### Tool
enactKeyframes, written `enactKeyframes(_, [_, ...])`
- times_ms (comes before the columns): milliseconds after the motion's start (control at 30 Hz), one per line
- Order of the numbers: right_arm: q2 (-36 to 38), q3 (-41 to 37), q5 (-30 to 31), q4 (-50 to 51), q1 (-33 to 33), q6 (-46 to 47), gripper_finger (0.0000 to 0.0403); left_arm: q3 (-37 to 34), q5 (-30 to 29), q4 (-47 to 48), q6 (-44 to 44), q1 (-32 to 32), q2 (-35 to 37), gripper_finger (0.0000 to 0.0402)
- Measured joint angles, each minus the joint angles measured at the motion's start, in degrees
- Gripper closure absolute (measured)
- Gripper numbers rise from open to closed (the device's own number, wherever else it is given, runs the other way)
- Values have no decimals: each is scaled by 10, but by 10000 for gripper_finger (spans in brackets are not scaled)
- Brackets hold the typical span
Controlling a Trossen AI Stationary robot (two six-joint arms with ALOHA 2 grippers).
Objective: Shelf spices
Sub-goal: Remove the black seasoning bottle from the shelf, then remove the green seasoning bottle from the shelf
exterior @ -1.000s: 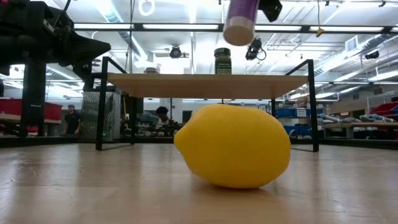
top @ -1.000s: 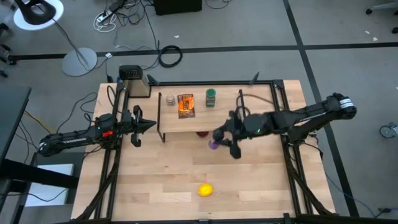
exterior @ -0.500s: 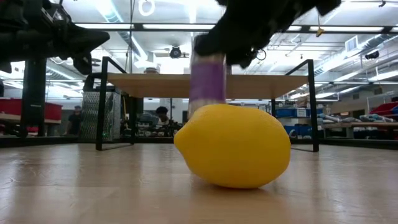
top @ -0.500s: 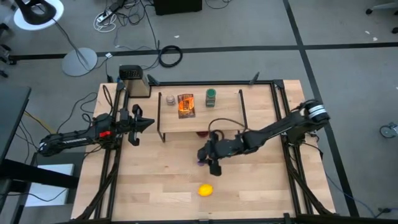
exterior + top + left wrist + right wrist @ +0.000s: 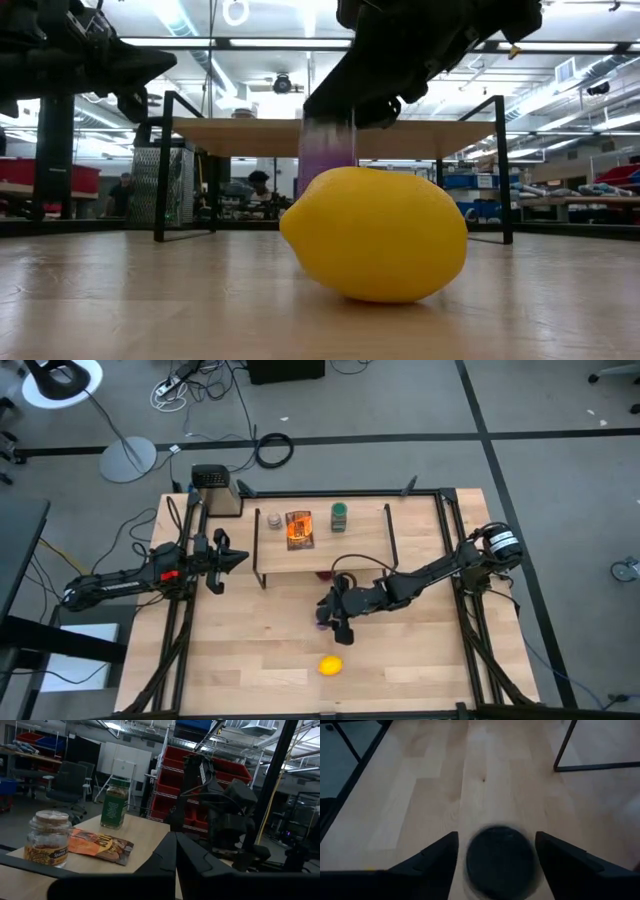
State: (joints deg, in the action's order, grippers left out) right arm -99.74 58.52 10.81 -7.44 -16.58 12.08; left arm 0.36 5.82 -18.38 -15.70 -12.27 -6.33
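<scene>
The shelf (image 5: 360,550) holds the pale beige jar (image 5: 272,519), the flat orange packet (image 5: 298,528) and the green jar (image 5: 340,516); all three also show in the left wrist view, the beige jar (image 5: 48,837), the packet (image 5: 100,847) and the green jar (image 5: 114,802). The purple jar (image 5: 321,615) stands upright (image 5: 327,150) on the table in front of the shelf, its base hidden behind the lemon. My right gripper (image 5: 497,852) hangs over its black lid (image 5: 502,862), open, one finger on each side. My left gripper (image 5: 243,560) waits shut, left of the shelf. My right gripper points down over the purple jar's black lid (image 5: 502,862), one finger on either side. A narrow gap shows beside one finger (image 5: 432,857). The lid is blurred, and I cannot tell whether the other finger (image 5: 565,857) touches it.
A yellow lemon (image 5: 330,665) lies near the table's near edge and fills the low view (image 5: 375,235). A small dark red round object (image 5: 325,573) sits under the shelf's near edge. A black box (image 5: 215,490) stands at the far left corner. Bare tabletop lies left and right of the lemon.
My right gripper came down from high beside the shelf's near edge and moved toward the near edge and left, carrying the purple jar from above shelf height to the table. In the last half second the gripper stayed nearly still and the jar sank a little lower.
</scene>
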Motion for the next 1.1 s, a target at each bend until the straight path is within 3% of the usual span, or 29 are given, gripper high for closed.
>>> enactKeyframes(300, [7, 0, -1, -8, -2, -2, 105, 0, 0, 0, 0, 0, 0, 394])
enactKeyframes(600, [78, 0, 27, -11, -2, -53, 98, 0, 0, 1, 0, 0, 0, 394])
enactKeyframes(933, [174, 0, 207, -2, 19, -165, 97, 0, 10, -2, -74, 0, 0, 394])
enactKeyframes(1100, [203, 0, 231, -2, 57, -194, 97, 0, 57, -35, -87, 0, 0, 394])
